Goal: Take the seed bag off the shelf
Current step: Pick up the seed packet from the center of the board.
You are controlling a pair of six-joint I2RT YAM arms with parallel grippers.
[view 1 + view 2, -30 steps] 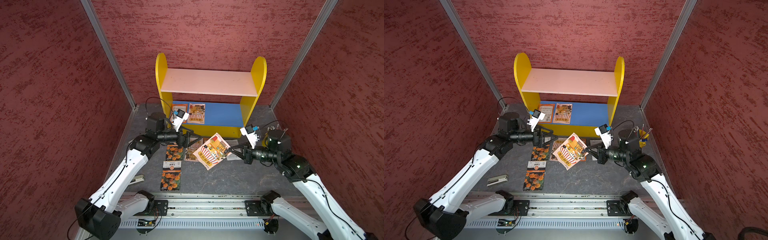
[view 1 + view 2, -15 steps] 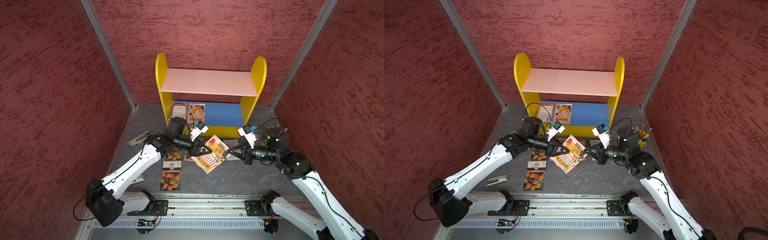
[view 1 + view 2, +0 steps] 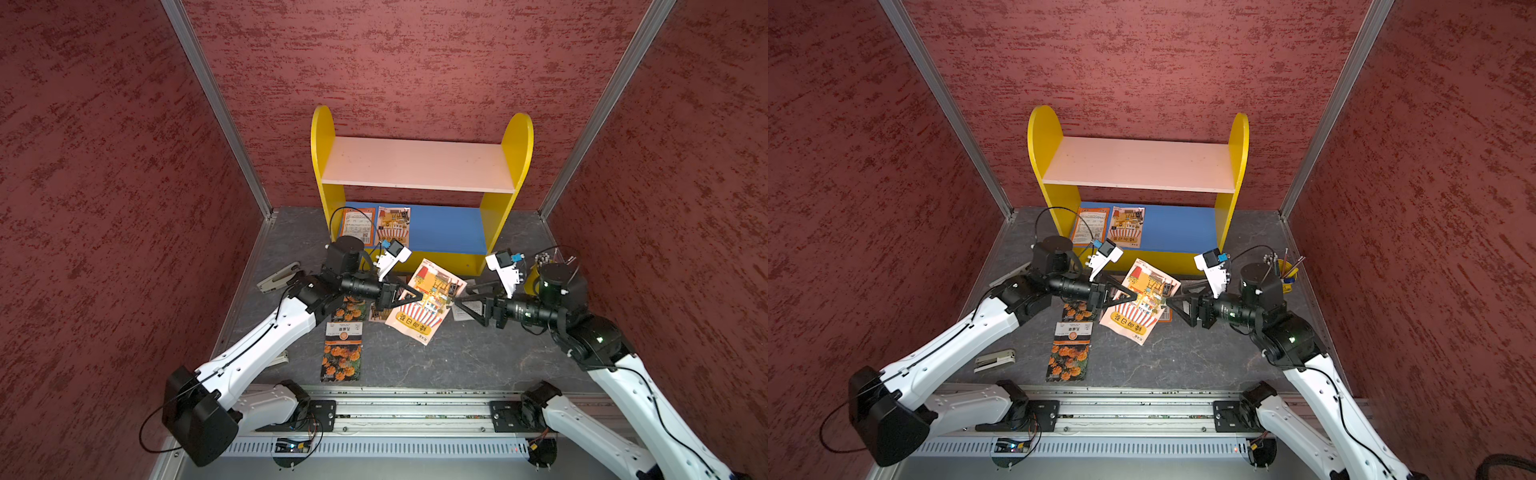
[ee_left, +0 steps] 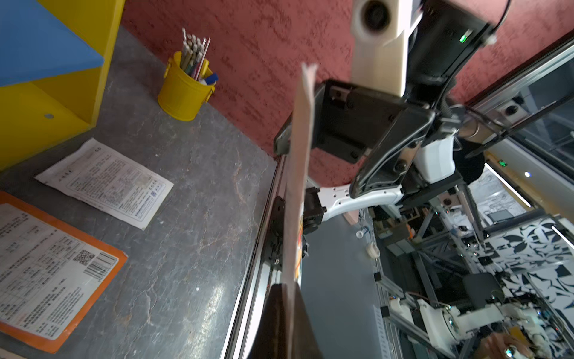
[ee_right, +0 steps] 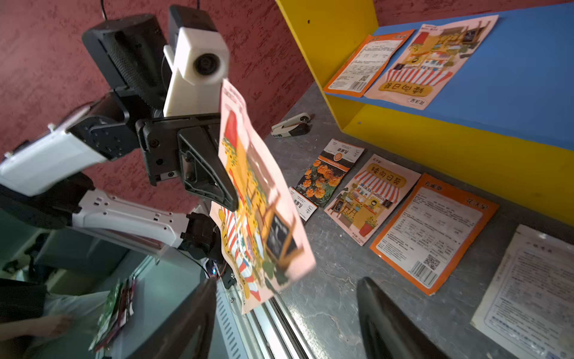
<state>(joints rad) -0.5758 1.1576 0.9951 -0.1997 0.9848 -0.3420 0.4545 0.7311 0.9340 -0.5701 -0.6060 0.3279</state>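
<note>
My left hand [image 3: 418,296] pinches the seed bag [image 3: 432,308] by one edge, clear of the table [image 3: 478,361] in front of the shelf [image 3: 415,164]. My right hand [image 3: 458,302] stands spread beside it, so the left alone carries it.

In a top view, the left gripper [image 3: 418,296] was clamped on the left edge of the seed bag [image 3: 428,311], a pink packet printed with a striped awning, which sat tilted in front of the shelf [image 3: 417,164]. The right gripper [image 3: 457,300] faced it at the bag's opposite edge, jaws spread apart. An orange-bordered packet [image 3: 356,224] and an illustrated packet [image 3: 393,224] lay side by side at the left end of the shelf's blue lower board. A marigold packet [image 3: 343,351] lay on the grey tabletop [image 3: 457,361] beside the left arm, and a stapler [image 3: 278,276] lay nearer the left wall.
</note>
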